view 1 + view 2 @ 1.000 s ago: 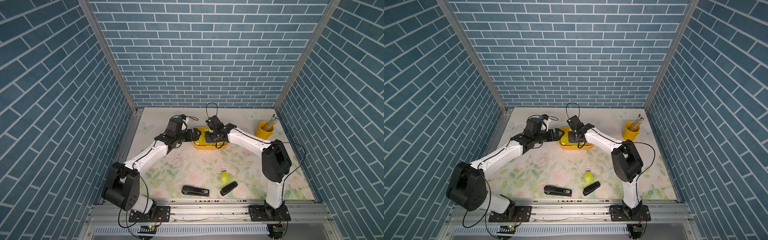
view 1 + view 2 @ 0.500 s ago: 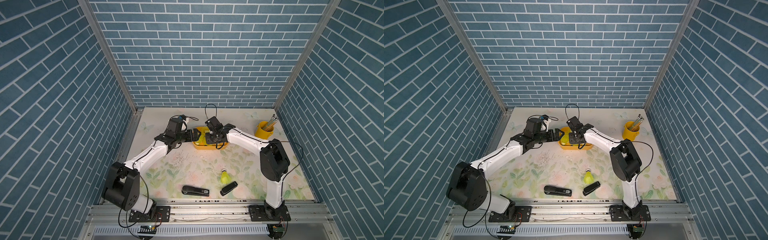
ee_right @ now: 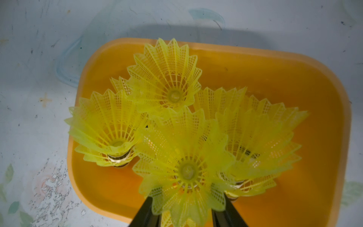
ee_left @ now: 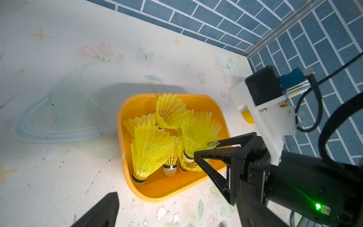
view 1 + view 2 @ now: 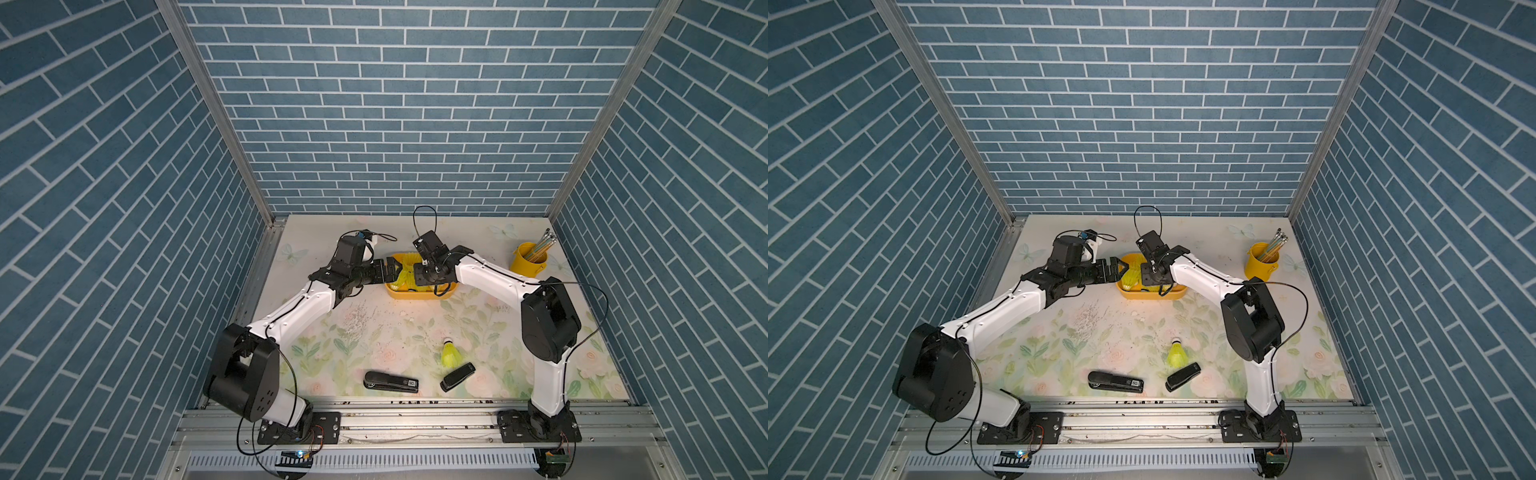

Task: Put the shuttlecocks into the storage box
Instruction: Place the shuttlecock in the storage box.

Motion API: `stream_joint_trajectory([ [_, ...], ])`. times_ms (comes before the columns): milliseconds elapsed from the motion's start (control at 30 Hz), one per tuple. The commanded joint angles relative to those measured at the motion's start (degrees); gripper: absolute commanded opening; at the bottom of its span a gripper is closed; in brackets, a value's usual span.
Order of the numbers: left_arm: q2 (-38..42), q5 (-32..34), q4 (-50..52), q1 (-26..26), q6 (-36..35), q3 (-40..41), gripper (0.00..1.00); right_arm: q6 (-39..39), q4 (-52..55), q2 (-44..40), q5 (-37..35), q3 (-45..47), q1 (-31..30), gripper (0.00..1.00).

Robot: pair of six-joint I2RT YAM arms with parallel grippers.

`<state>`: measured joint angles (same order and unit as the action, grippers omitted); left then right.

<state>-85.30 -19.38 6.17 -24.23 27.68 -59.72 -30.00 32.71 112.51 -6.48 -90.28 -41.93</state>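
The left claw (image 5: 392,270) is held wide open at the left end of the box (image 5: 409,296). Several shuttlecocks (image 3: 167,88) are stood upright inside it. The right claw (image 3: 184,204) is parted around one skirt there. A loose shuttlecock (image 5: 450,354) is seen lying on the surface (image 5: 478,241), just beside a stapler (image 5: 457,377).
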Motion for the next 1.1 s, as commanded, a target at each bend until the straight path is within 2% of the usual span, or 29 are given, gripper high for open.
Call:
stream_joint_trajectory([
  [0, -0.96, -0.49, 0.89, 0.45, -0.01, -0.35, 1.00, 0.42, 2.24, -0.53, -1.26, -1.91, 0.46, 0.44],
  [733, -1.56, 1.96, 4.37, 0.41, -0.41, -0.70, 0.99, -1.13, 4.68, -5.46, -0.67, -2.16, -0.78, 0.49],
  [1067, -0.11, 2.18, 5.42, 0.19, -4.29, 0.63, 1.00, -1.60, 4.40, -8.70, -1.53, -0.69, -0.74, 0.52],
])
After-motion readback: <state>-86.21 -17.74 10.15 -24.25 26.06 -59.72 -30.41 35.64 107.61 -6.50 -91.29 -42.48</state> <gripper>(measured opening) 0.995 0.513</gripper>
